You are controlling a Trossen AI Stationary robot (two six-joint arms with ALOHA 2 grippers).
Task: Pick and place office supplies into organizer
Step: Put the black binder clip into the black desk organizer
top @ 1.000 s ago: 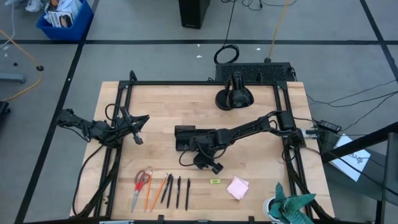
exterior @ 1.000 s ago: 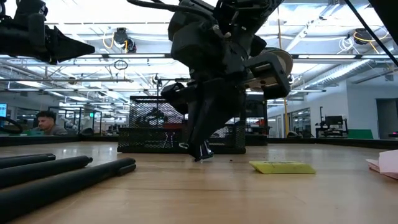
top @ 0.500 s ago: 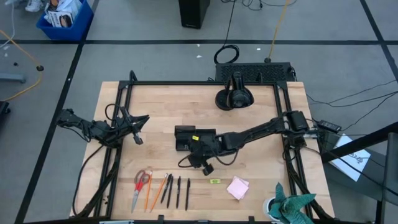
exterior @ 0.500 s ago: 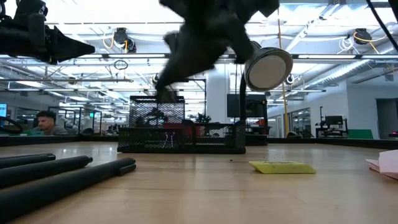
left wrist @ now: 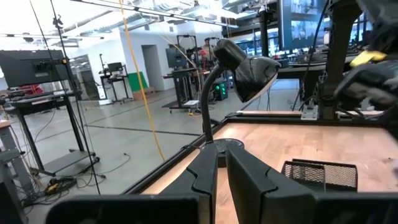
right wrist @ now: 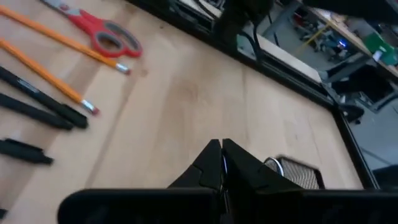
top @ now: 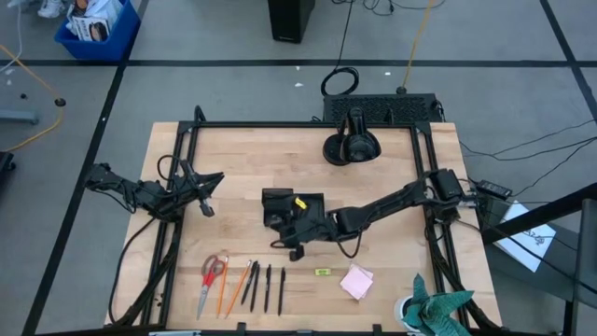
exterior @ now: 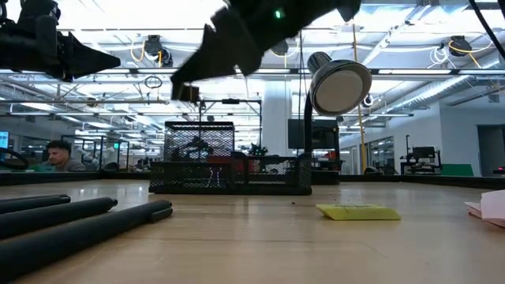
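The right gripper [top: 288, 227], fingers pressed together with a small black binder clip between them, hangs above the black organizer [top: 278, 207] near the desk's centre. Most supplies wait along the near edge: red-handled scissors [top: 211, 277], orange pencils [top: 233, 285], black pens [top: 267, 287], a yellow-green piece [top: 322, 273], a pink sticky-note pad [top: 355, 280]. The left gripper [top: 207, 207] idles, almost closed and empty, over the left edge.

No legible text, labels or numbers
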